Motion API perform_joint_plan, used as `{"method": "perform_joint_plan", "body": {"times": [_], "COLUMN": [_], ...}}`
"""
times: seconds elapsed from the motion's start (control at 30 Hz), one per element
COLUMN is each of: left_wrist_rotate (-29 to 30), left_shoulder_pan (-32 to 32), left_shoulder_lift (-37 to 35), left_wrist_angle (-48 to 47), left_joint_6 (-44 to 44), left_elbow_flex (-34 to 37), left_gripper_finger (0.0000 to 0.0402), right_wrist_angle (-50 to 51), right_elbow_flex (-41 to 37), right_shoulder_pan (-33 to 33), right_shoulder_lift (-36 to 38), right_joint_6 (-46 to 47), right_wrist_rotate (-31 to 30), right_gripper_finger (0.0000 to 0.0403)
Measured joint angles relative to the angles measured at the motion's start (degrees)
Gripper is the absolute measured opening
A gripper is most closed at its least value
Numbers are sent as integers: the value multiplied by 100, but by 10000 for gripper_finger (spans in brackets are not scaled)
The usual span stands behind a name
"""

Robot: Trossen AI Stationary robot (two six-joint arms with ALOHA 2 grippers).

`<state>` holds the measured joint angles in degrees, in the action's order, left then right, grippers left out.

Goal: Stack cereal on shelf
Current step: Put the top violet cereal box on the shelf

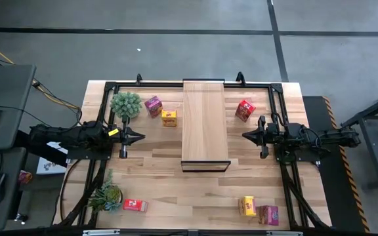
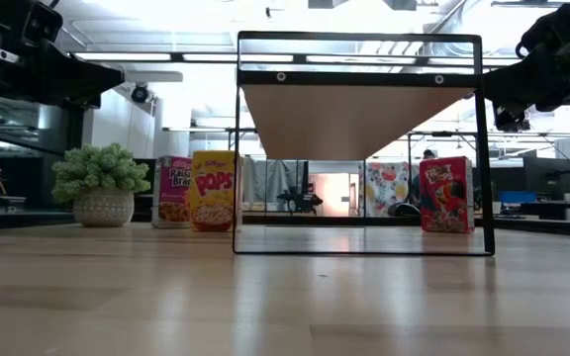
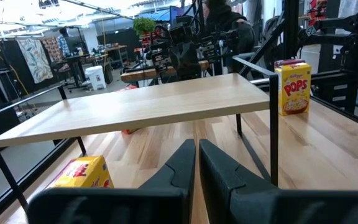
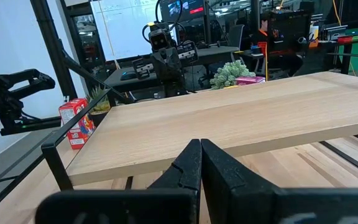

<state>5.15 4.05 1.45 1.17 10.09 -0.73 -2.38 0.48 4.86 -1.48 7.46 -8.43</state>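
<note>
Shelf [image 1: 204, 121] is seen in the middle of the table [image 1: 156, 177], a long light-wood plank held up on a thin black frame. Nothing is seen on top of it.

Six cereal boxes are spread around the shelf, all down on the table. On the left-arm side of the shelf, near its far end, a purple box [image 1: 153, 105] is stood touching a yellow box [image 1: 169, 118]. A green plant [image 1: 125, 103] in a pot is placed just beside them. On the right-arm side, near that same far end, a red box [image 1: 245, 110] is stood alone. Past the near end of the shelf, on the right-arm side, another yellow box [image 1: 248, 206] is set just beside another purple box [image 1: 268, 214]. On the left-arm side of that near end, a second red box [image 1: 134, 206] is laid near a second plant [image 1: 107, 195].

The left gripper [image 1: 138, 137] is held in the air beside the shelf, clenched tight with nothing in it. The right gripper [image 1: 247, 136] is held the same way on the other side of the shelf, also clenched and holding nothing.
</note>
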Motion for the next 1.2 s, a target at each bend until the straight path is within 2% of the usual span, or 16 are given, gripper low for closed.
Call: {"method": "perform_joint_plan", "body": {"times": [0.57, 0.73, 0.9, 1.03, 1.2], "left_wrist_rotate": [12, 951, 1917, 2207, 2330], "left_shoulder_pan": [-1, -1, -111, -454, -1280], "left_shoulder_lift": [0, 259, 1206, 2300, 3839], "left_wrist_angle": [74, 798, 718, 166, -1211], "left_joint_6": [92, -427, -429, -431, -562], "left_elbow_flex": [0, -101, -887, -1862, -3236], "left_gripper_finger": [15, 26, 86, 156, 229], "right_wrist_angle": [0, -1, 0, -1, 0], "right_elbow_flex": [1, 1, 0, -1, 0], "right_shoulder_pan": [0, 0, 1, 0, 1], "right_shoulder_lift": [-1, -1, -1, 0, 0], "right_joint_6": [0, 0, 0, 0, 0], "right_wrist_rotate": [-1, -1, 0, 0, 0], "right_gripper_finger": [2, 2, 2, 2, 2]}}
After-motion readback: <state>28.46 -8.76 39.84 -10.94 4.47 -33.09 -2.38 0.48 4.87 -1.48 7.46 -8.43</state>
